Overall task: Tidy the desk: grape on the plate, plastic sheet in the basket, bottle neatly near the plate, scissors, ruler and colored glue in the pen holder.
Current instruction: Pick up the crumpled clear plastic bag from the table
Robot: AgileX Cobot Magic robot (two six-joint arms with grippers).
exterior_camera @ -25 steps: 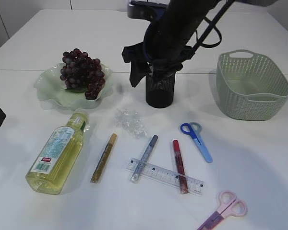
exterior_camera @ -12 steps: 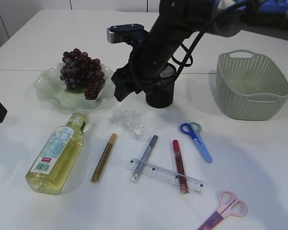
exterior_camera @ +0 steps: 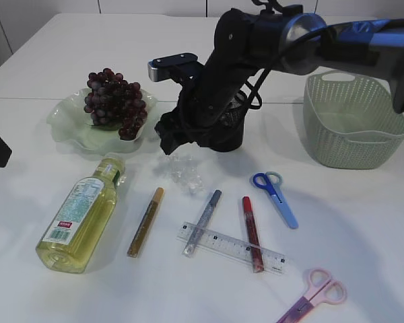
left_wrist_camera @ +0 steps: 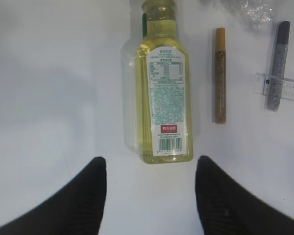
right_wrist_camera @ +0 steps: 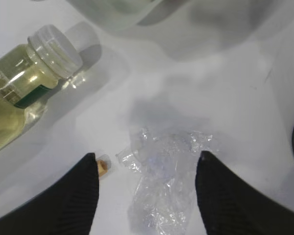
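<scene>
Here, at frame centre, the right gripper (right_wrist_camera: 144,188) hangs spread above the crumpled sheet (exterior_camera: 183,171) on the desk (exterior_camera: 363,222), likely to grab it for the basket (exterior_camera: 353,121), upper right.

Right gripper (exterior_camera: 167,142) now lower and further left than before, away from the pen holder (exterior_camera: 227,133), jaws spread just above the crumpled plastic sheet (exterior_camera: 183,169)

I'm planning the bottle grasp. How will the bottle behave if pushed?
The bottle lies on a flat side, so it probably slides rather than rolls. It looks nearly full of yellow liquid, so likely heavy for its size. Its smooth plastic may slip between the open left gripper fingers.
</scene>
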